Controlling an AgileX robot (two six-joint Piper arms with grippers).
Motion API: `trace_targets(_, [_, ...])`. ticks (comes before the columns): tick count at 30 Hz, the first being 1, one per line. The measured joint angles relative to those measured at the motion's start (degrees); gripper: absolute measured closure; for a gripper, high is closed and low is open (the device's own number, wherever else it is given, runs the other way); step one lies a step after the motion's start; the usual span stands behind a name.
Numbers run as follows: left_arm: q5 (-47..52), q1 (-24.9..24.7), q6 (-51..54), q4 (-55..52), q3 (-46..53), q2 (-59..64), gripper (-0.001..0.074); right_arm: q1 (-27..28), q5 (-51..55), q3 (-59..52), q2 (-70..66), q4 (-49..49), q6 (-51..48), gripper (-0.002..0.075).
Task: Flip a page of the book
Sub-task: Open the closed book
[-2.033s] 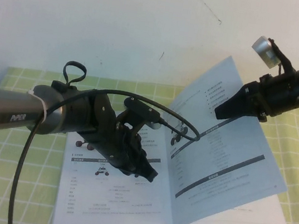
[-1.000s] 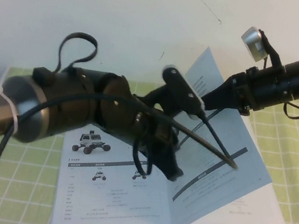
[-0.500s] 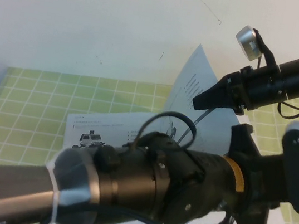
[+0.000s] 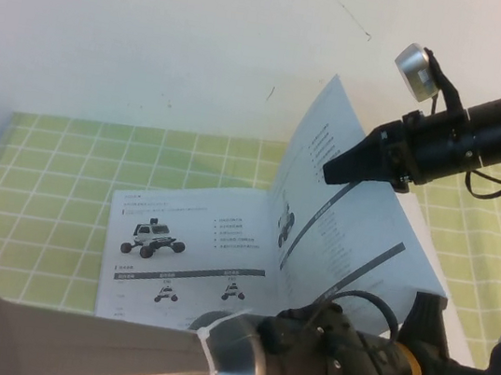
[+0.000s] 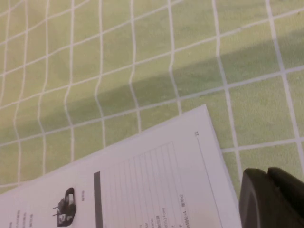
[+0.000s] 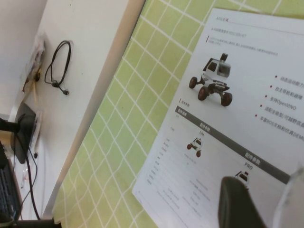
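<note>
Book (image 4: 189, 254): you see it lying open on the green checked cloth (image 4: 64, 169), its left leaf flat and showing a wheeled-robot photo with dark header bars.
Page (image 4: 340, 220): you find it lifted off the right side of the book, standing tilted, its upper corner raised against the pale wall (image 4: 160, 33).
Right gripper (image 4: 333, 172): you have it reaching in from the right, arm sloping down and leftward, its dark tip at the raised page's upper part, touching the sheet.
Right jaws: set partly open, against the page's edge as far as you can read from the high view; the right wrist view shows one dark finger (image 6: 237, 204) with a pale sheet edge beside it.
Left arm (image 4: 206, 360): you see it stretched across the near foreground, low and close to the camera, wrist pointing right.
Left gripper (image 5: 270, 199): only a dark part shows in the left wrist view, just beside the book's outer corner over the cloth.
Left jaws: you have them shut.
</note>
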State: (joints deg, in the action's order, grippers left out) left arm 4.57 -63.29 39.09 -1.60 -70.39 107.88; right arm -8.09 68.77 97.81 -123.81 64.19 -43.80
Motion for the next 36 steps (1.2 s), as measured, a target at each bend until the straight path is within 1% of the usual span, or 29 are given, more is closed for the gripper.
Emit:
trace_targets(3, [-0.56, 0.63, -0.27, -1.11, 0.00, 1.66, 0.0738, 0.00, 0.00, 0.00, 0.00, -0.66, -0.13, 0.0484])
trace_targets(9, [-1.06, 4.07, -1.50, -1.21, 0.00, 3.63, 0.0738, 0.00, 0.00, 0.00, 0.00, -1.68, -0.22, 0.0484])
trace_targets(14, [-2.70, 6.20, -6.47, -1.21, 0.00, 5.38, 0.0738, 0.00, 0.00, 0.00, 0.00, -1.68, -0.22, 0.0484])
trace_targets(25, [-2.30, 6.56, -12.22, -1.21, 0.00, 6.22, 0.0738, 0.00, 0.00, 0.00, 0.00, -2.02, -0.26, 0.0484])
trace_targets(28, [-1.90, 7.32, -13.90, -1.21, 0.00, 6.22, 0.0738, 0.00, 0.00, 0.00, 0.00, -3.54, -0.26, 0.0484])
trace_targets(36, [-0.44, 11.48, -16.40, -1.21, 0.00, 6.22, 0.0738, 0.00, 0.00, 0.00, 0.00, -9.13, -0.26, 0.0484])
